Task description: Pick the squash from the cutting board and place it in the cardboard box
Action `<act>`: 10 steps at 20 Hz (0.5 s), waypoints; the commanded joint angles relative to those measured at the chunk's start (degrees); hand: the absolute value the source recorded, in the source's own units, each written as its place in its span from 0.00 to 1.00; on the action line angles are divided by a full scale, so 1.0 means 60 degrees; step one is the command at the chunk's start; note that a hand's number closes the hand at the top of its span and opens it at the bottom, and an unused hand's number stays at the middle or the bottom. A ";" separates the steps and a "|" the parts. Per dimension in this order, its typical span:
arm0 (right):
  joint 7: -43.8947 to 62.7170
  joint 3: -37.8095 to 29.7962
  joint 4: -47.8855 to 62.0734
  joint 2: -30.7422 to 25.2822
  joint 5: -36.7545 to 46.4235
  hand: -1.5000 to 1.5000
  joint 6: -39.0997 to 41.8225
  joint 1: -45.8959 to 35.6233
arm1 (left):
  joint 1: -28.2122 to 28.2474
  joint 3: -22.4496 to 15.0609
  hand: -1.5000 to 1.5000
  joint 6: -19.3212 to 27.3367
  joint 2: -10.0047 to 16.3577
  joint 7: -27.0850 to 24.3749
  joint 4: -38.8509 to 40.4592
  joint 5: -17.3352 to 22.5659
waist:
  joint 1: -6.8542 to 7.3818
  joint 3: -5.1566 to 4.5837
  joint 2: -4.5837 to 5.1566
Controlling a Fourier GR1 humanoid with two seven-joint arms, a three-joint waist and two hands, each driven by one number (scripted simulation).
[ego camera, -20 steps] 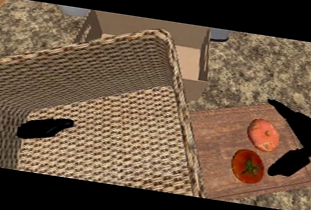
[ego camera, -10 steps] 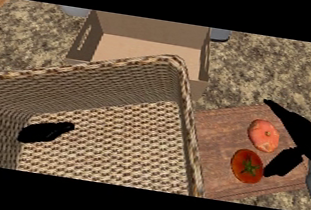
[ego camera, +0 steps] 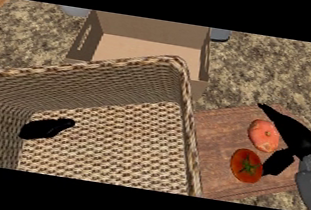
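Stone counter (ego camera: 283, 70): a speckled brown-and-grey top is filling the view and carrying everything else.
Wicker basket (ego camera: 101, 86): a large, tan, woven rectangular basket is taking up the counter's left half, tilting so that its inner walls and floor are showing.
Cardboard box (ego camera: 147, 29): a plain brown, open-topped box is sitting at the counter's far edge; its near wall is being partly covered by the basket's far rim.
Wooden cutting board (ego camera: 217, 136): a reddish-brown rectangular board is lying toward the counter's near right corner, its left edge running just beside the basket's right wall.
Right hand (ego camera: 301, 143): the black hand on its grey forearm is coming in at the board's right edge; it is released and grasping nothing, with long fingers stretching toward the board's far right corner and the thumb pointing down toward the board's near edge.
Left hand (ego camera: 47, 128): a black shape is showing over the basket's floor near its left wall; whether it is released or clenched I cannot tell.
Red tomato (ego camera: 246, 165): a round red fruit with a green stem is lying mid-board toward the near edge, just beside the thumb.
Squash (ego camera: 264, 135): the small, rounded, pale orange squash is lying on the board by its right edge, just beyond the tomato and right against the fingers; nothing is closing round it.
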 commanded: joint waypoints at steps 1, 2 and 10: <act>0.0188 -0.0176 -0.0090 0.0408 0.0095 0.00 0.0163 0.0186 | 0.0591 0.0070 0.50 -0.0027 -0.0110 0.0505 -0.0998 -0.0720 | 0.0009 0.0004 -0.0014; -0.0760 -0.0182 0.0505 0.0300 0.0203 1.00 -0.0212 0.0344 | -0.0279 0.0304 0.50 -0.0422 -0.0547 0.0261 0.0217 -0.0616 | -0.0031 0.0003 0.0003; -0.1101 -0.0208 0.0378 0.0189 0.1730 1.00 -0.1882 -0.0110 | 0.0293 0.0862 0.50 -0.1181 -0.0597 -0.0299 0.0282 -0.0565 | -0.0018 -0.0001 0.0001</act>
